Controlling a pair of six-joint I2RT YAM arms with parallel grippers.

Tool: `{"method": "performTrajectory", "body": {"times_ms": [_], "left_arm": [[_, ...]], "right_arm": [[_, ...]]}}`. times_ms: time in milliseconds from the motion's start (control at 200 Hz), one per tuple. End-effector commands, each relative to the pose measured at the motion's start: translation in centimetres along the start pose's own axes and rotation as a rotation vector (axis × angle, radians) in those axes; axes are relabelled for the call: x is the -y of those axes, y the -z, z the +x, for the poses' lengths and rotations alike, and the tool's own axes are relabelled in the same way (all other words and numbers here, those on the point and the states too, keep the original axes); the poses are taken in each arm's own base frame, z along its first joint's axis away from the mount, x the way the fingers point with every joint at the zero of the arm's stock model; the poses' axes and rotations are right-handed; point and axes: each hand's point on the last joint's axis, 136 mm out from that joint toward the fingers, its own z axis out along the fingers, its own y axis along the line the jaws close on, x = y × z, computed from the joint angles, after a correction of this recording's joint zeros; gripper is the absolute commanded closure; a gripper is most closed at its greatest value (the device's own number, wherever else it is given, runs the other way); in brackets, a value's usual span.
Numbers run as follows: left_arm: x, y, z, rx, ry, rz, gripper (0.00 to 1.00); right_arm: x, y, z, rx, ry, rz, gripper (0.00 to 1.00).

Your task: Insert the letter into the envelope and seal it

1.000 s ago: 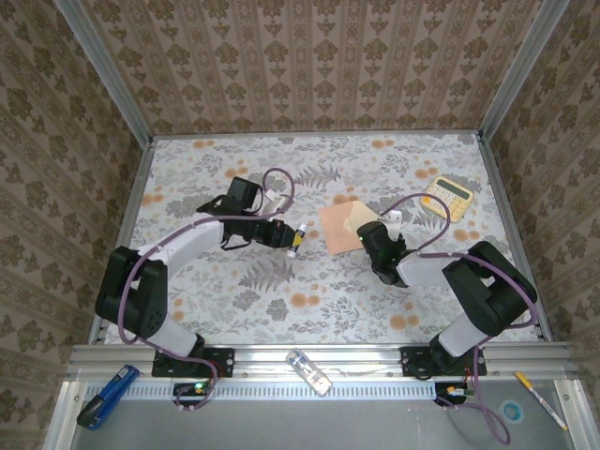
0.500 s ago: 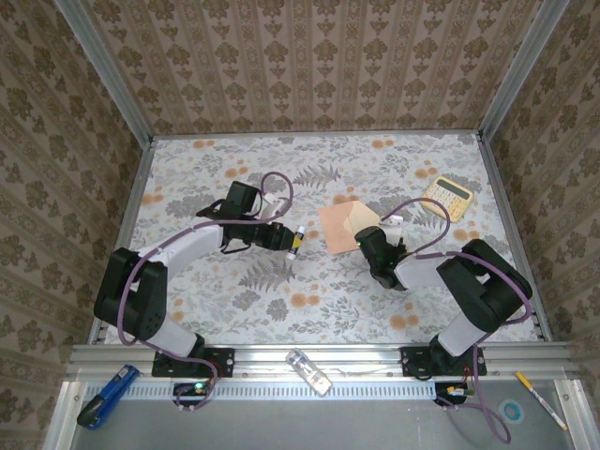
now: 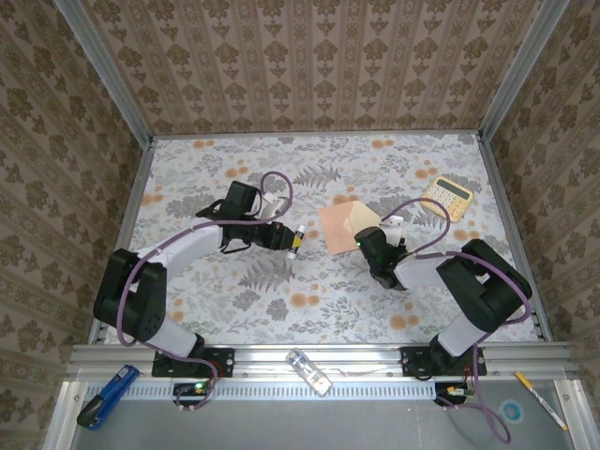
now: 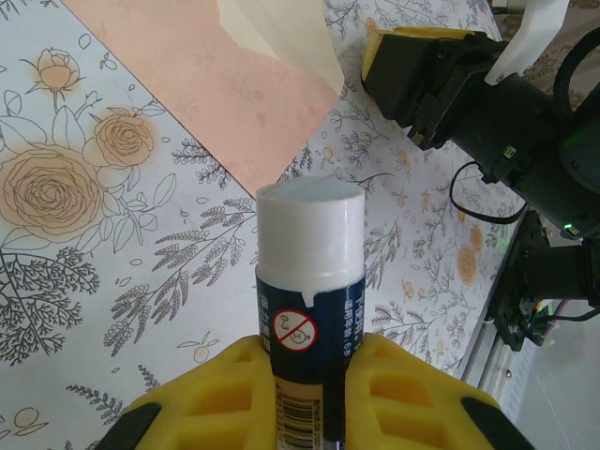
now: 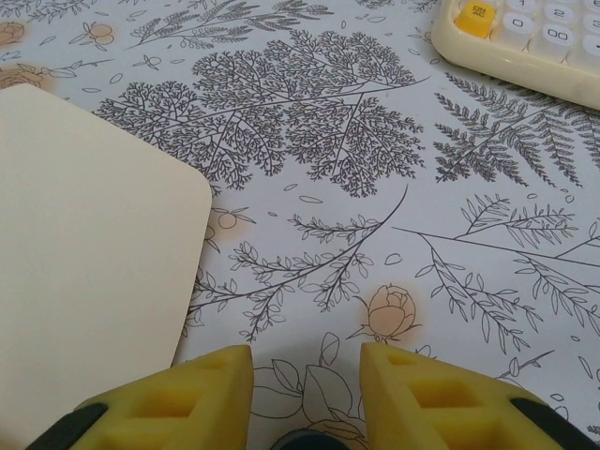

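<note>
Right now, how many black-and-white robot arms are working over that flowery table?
2. The left black-and-white arm reaches in from the left holding a white-capped glue stick; the right arm stretches toward the salmon-pink paper envelope.

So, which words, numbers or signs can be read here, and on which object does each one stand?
"0-3", inside a red crossed circle, on the label of the dark blue glue stick with a white cap.
Small white print beside that sign, and the barcode below it: too small to read.
Key marks on the cream-yellow plastic calculator: blurred, unreadable.
The salmon-pink paper envelope: no writing seen.
</note>
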Motion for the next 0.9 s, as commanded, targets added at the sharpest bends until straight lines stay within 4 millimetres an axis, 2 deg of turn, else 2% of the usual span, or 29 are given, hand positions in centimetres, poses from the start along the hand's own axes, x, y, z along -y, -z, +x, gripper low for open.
{"method": "performTrajectory", "body": {"times_ms": [0, 270, 455, 515, 635, 795, 895], "left_arm": [[0.8, 0.5, -0.3, 0.023, -0.018, 0.014, 0.90], [0.8, 0.6, -0.5, 0.025, -0.018, 0.009, 0.90], [0.9, 0.8, -0.9, 0.031, -0.023, 0.002, 0.90], [1.0, 0.9, -1.1, 0.035, -0.029, 0.001, 0.90], [1.1, 1.1, -1.4, 0.040, -0.037, -0.006, 0.90], [1.1, 1.4, -2.3, 0.058, -0.050, -0.012, 0.90], [1.2, 1.5, -3.4, 0.083, -0.056, -0.015, 0.90]], "right_arm": [[0.6, 0.0, -0.6, 0.030, -0.024, 0.053, 0.63], [1.0, 0.9, -1.2, 0.023, -0.071, 0.038, 0.60], [1.4, 2.6, -3.5, 0.028, -0.148, -0.016, 0.57], [1.5, 3.6, -5.1, 0.043, -0.183, -0.053, 0.54], [1.8, 4.7, -7.0, 0.016, -0.194, -0.099, 0.40], [1.2, 5.8, -9.2, -0.030, -0.158, -0.179, 0.01], [-0.5, 6.5, -10.4, -0.072, -0.153, -0.308, 0.00]]}}
